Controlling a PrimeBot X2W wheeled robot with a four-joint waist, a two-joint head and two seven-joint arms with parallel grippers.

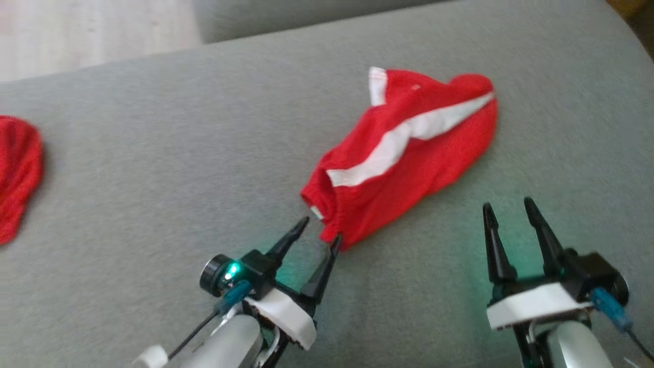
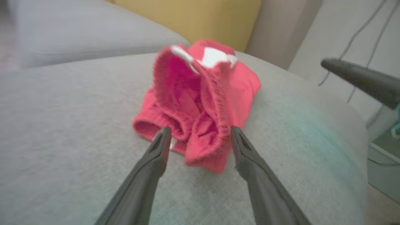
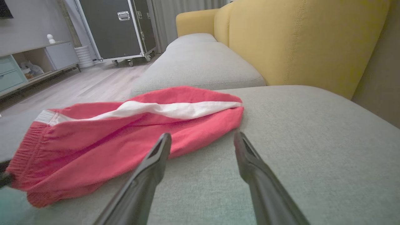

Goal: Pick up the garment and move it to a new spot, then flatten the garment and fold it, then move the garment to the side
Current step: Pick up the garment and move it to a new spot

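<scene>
Currently the red garment [image 1: 409,168] with a white stripe is lying crumpled on the grey sofa cushion [image 1: 153,179], short of its far edge. The left claw [image 1: 321,229] is standing open and gripping nothing, its fingers straddling the gathered waistband end, whose folds are blurring together. The right claw [image 1: 508,203] is hovering open and empty just beside the garment. Another red cloth [image 1: 15,174] is lying well apart, partly cut off.

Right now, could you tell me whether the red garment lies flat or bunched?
Bunched, not flat: the red garment lies crumpled on the grey cushion, its waistband gaping open.
</scene>
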